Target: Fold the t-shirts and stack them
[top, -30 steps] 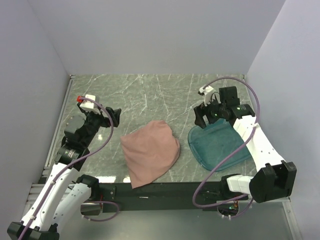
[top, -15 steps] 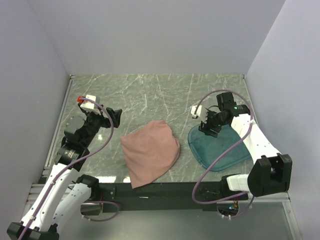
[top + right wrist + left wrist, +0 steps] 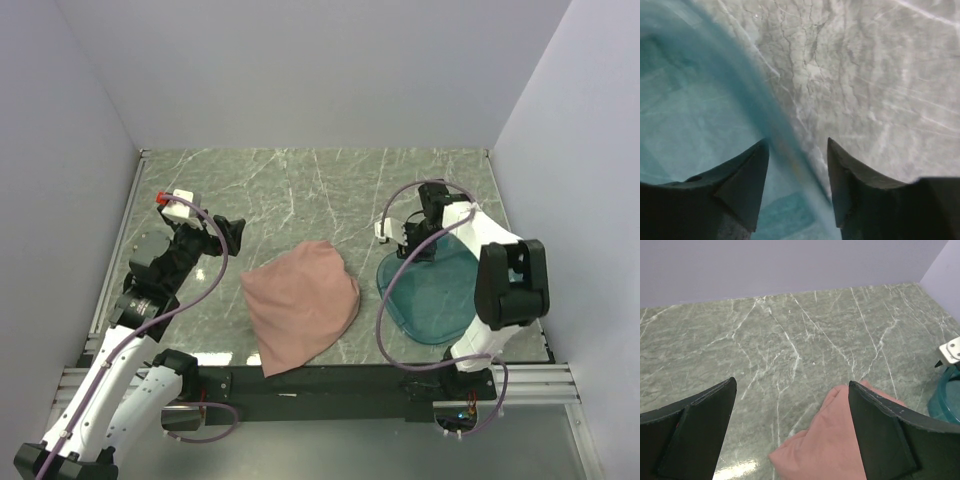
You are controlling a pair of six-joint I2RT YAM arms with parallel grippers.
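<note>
Left gripper [image 3: 231, 233]: over the bare tabletop [image 3: 300, 190], left of the t-shirt. Only the left wrist view shows its fingers spread wide and empty.
T-shirt [image 3: 300, 305]: salmon-pink, bunched, mid-tabletop near the front edge, untouched.
Teal tub [image 3: 440, 295]: right of the t-shirt.
Right gripper [image 3: 405, 240]: at the tub's far-left rim. Only the right wrist view shows its fingers parted with the rim between them.

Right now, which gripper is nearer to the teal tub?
Right. The right gripper straddles the rim of the tub; the left gripper hovers beyond the pink t-shirt, well apart.
</note>
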